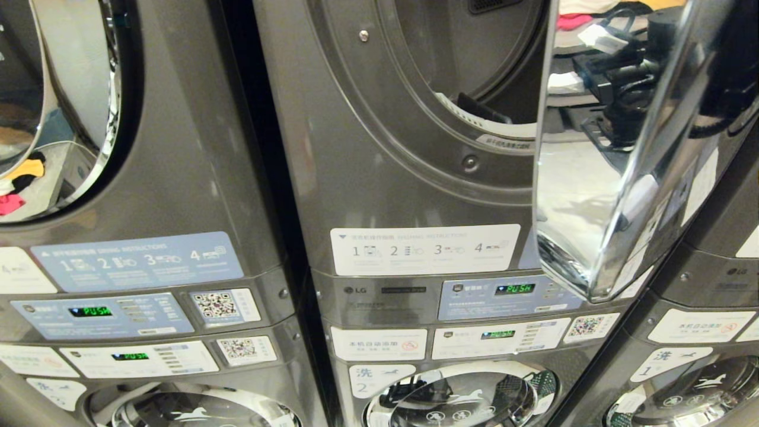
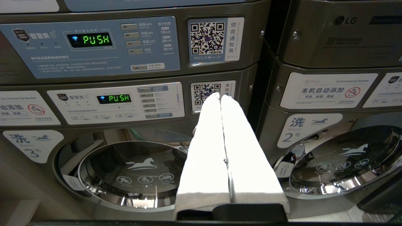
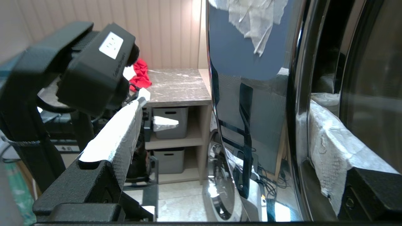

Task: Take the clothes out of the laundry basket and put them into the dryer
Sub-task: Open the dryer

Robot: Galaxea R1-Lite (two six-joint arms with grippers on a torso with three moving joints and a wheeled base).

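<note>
Already the dark grey LG dryer (image 1: pixel 379 148) stands open, drum seemingly unloaded, while right gripper (image 3: pixel 220 125) jaws gape empty around its chrome-rimmed glass door (image 3: pixel 251 94).

Right tool (image 3: pixel 226 125) spread wide apart; left tool (image 2: pixel 221 95) pressed together, pointing forward.

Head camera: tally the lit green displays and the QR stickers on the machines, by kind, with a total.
Green displays: 4
QR stickers: 3
Total: 7
</note>
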